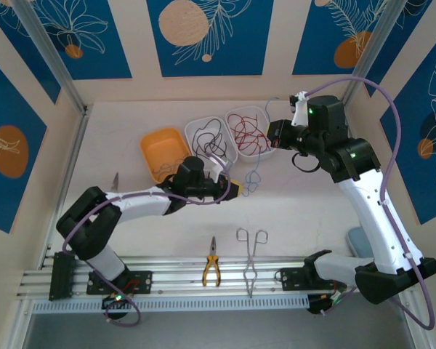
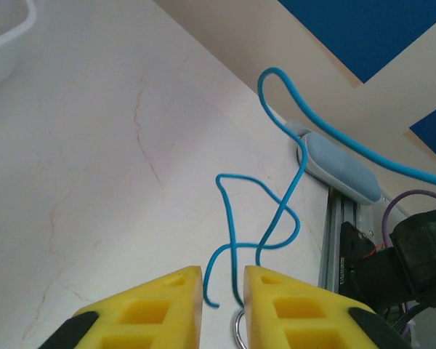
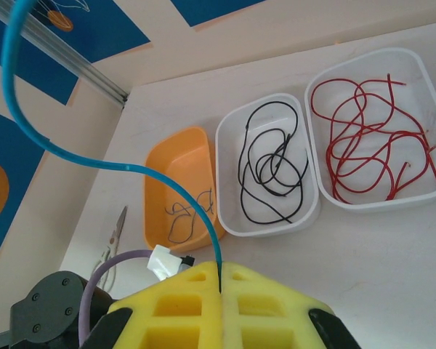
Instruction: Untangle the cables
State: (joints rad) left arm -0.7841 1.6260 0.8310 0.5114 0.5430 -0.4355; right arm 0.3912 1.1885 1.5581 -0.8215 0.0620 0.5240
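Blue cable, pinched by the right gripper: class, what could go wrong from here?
The right gripper pinches the blue cable, which crosses itself lower down; pulling could tighten that loop into a knot. Two strands lie between the open fingers of the left gripper, so closing may grab both.

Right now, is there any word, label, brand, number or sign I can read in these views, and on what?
None can be read.
The blue wall panels bear only leaf and circle patterns.
The white clip is too blurred to tell.
The pliers show no marking at this size.
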